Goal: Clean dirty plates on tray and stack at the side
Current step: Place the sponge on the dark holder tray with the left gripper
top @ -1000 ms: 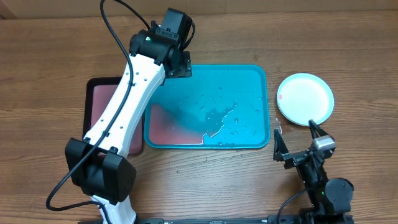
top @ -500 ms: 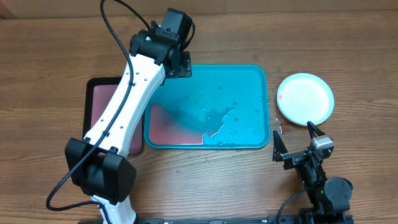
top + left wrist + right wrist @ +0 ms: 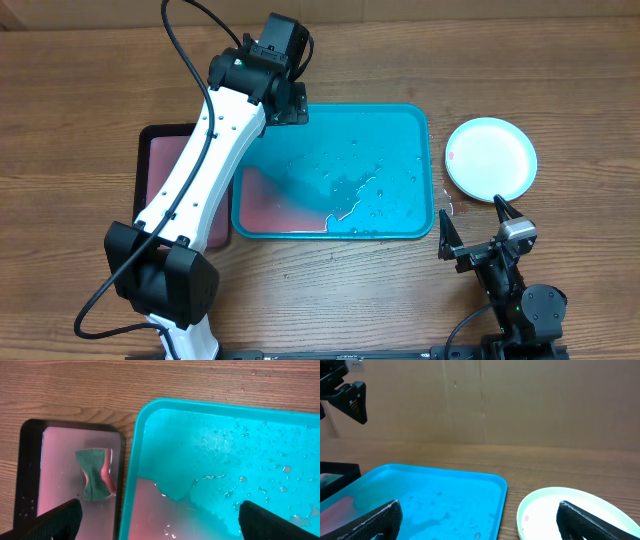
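Observation:
The teal tray [image 3: 400, 135] lies mid-table with no plate on it, only water drops and a pinkish puddle [image 3: 275, 200] at its near left. To its right, on the wood, sits a round plate [image 3: 490, 158], white inside with a pale rim and a small red spot; whether others lie under it I cannot tell. My left gripper [image 3: 287, 108] hangs open over the tray's far left corner, holding nothing. My right gripper [image 3: 476, 228] stands open near the front edge, short of the plate [image 3: 570, 510] and tray [image 3: 420, 495].
A black-rimmed tray with a pink inside [image 3: 55, 460] lies left of the teal tray [image 3: 225, 460], and a green and pink sponge [image 3: 95, 474] rests in it. My left arm [image 3: 200, 170] crosses over it. Cardboard [image 3: 480, 400] backs the table.

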